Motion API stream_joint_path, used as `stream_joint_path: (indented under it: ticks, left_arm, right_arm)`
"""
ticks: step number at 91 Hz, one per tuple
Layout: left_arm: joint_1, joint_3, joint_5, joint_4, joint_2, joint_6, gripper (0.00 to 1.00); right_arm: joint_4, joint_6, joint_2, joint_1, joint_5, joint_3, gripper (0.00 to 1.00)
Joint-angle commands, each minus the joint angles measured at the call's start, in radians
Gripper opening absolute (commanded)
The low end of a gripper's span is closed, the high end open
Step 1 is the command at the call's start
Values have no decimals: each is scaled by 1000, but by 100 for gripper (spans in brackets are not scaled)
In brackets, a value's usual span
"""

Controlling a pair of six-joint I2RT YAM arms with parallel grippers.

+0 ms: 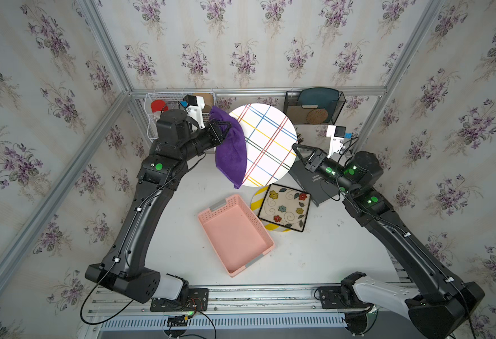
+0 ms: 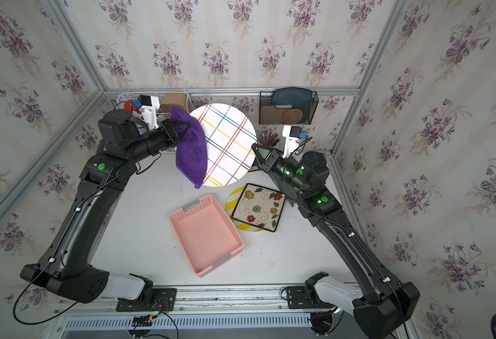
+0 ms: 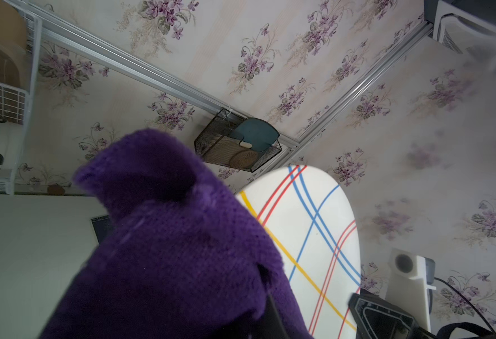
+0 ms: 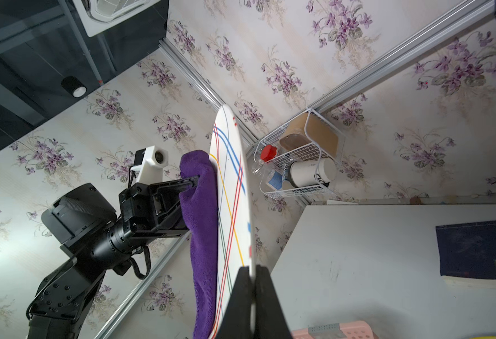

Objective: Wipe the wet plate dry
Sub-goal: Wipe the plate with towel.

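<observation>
Right gripper pinches the rim of the round, glossy, striped plate, raised behind the pink perforated basket. Left gripper clamps a fuzzy purple cloth, pressed against the plate.

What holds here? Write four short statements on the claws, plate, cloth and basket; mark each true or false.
1. The right claw grips the plaid plate by its rim. True.
2. The purple cloth lies in the pink basket. False: the left claw holds it against the plaid plate.
3. The plaid plate lies flat on the table. False: it is held up in the air, clear of the table.
4. A flowered square plate rests on a yellow-striped round plate. True.
</observation>
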State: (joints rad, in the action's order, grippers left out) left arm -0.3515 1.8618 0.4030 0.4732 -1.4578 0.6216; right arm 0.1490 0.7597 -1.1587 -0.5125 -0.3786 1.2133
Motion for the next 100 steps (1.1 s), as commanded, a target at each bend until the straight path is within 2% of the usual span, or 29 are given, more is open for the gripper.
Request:
stream_joint_path:
  ticks: [1,14,25,38,46,57,68,82,90,100]
  left_arm:
    - [-49,-12,175,-60,-22,-50,0]
    - [-99,-15,211,-68,-29,-78,0]
    - [-57,-14,145,-36,29,-78,0]
    - [57,-33,183,-137,124,129,0]
    - [119,-80,256,-258,145,299,0]
    - [142,-154,350,-465,126,500,0]
    - [141,-192,373,-594,105,607,0]
    - [127,-188,384,-894,52,820,0]
    - [106,-142,378,-1060,-28,929,0]
    - [59,-69,364,-1095,-76,946,0]
  right_arm:
    - [68,-32,-21,-57,-56,24,0]
    - [123,32,-34,-42,-38,28,0]
    - [194,142,-29,121,-90,20,0]
    - [317,305,3,336,-165,-15,0]
    - [443,427,8,405,-200,-44,0]
    - [577,537,-6,411,-224,-61,0]
    - [710,629,-22,411,-239,-70,0]
    - [649,587,-27,383,-261,-50,0]
    - [612,554,-26,359,-253,-48,0]
    - [609,540,-44,317,-246,-29,0]
